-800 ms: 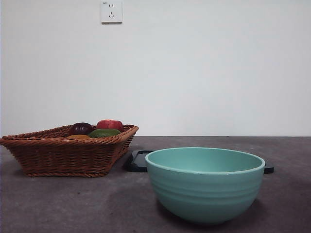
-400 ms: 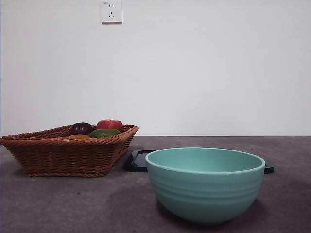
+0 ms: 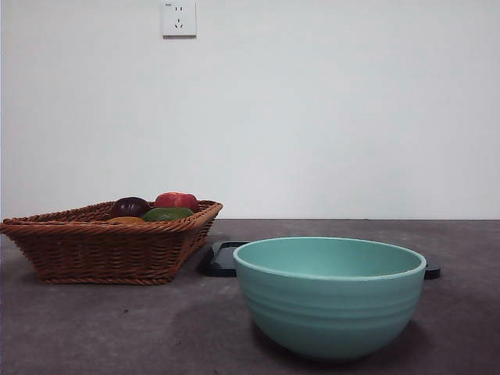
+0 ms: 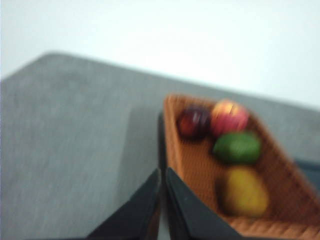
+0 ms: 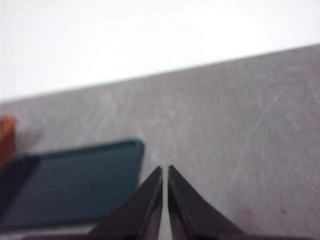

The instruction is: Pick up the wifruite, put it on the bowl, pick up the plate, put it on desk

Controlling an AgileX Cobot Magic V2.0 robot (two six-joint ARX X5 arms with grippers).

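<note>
The wifruite (image 4: 245,192), a brownish-yellow oval fruit, lies in a wicker basket (image 4: 192,167); in the front view only a sliver of the wifruite (image 3: 125,220) shows above the basket rim (image 3: 101,254). My left gripper (image 4: 162,172) hovers shut short of the basket's near edge, apart from the fruit. The mint-green bowl (image 3: 330,301) stands on the desk (image 3: 94,328), in front of the dark flat plate (image 3: 223,258). My right gripper (image 5: 165,170) is shut and empty above the desk, beside an edge of the plate (image 5: 70,185).
Sharing the basket are a dark purple fruit (image 4: 194,122), a red apple (image 4: 230,117) and a green fruit (image 4: 236,147). The basket stands at the left of the desk, close to the plate's left end. A white wall with a socket (image 3: 179,19) rises behind.
</note>
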